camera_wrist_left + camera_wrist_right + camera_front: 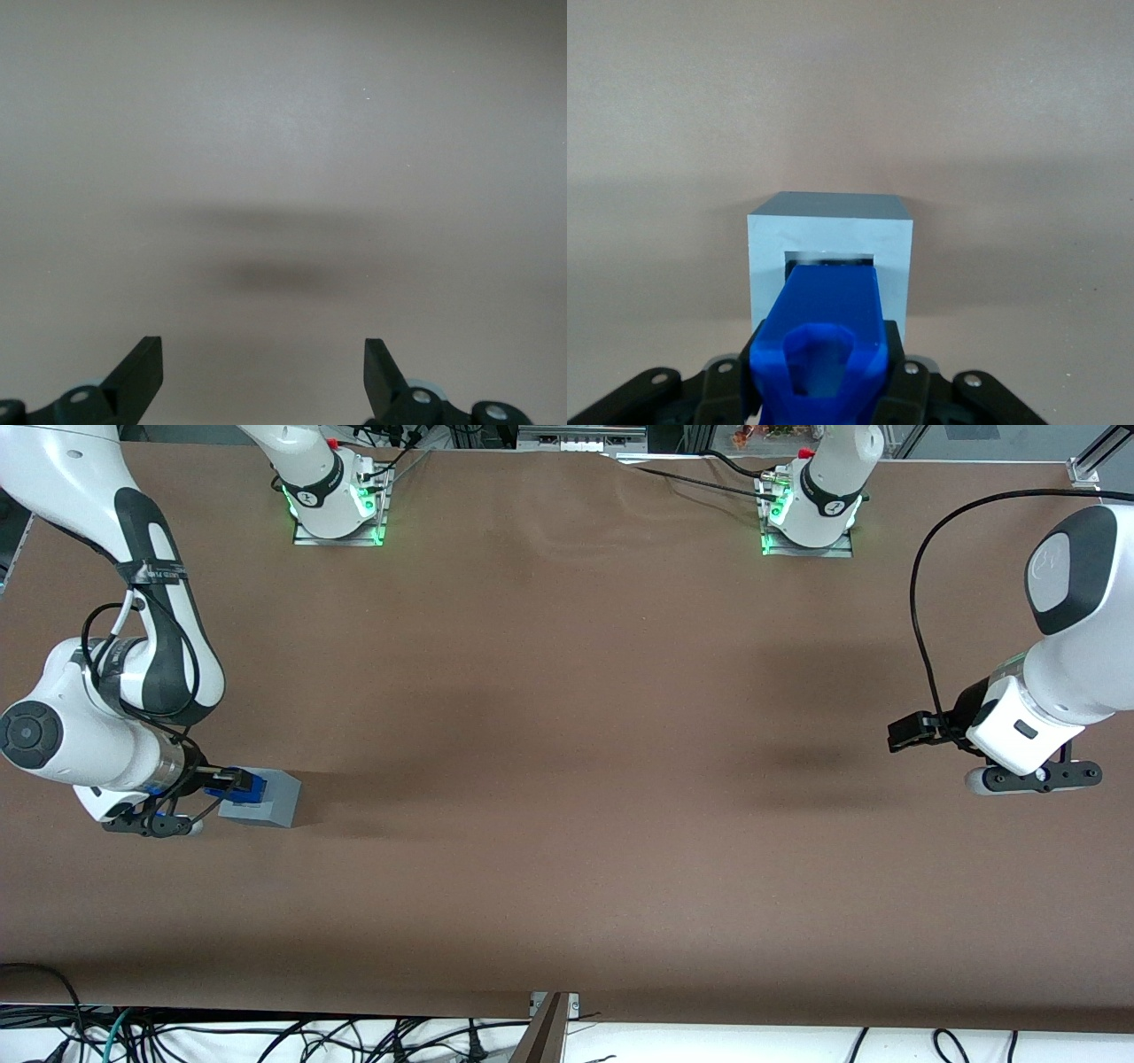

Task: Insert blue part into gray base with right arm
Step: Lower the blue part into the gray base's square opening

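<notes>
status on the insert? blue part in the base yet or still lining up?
Done: the gripper is shut on the blue part, so the pick is finished, and it has been carried to the gray base at the working arm's end of the table. In hand: the part's leading end sits at the socket mouth, apparently just entering. Left: seating it fully, then releasing.

My black 2-finger gripper [232,781] clamps the bright-blue plastic block [824,332] over the light-grey plastic cube [830,237], which blocks passage directly below; bare brown tabletop [567,779] surrounds it.
</notes>
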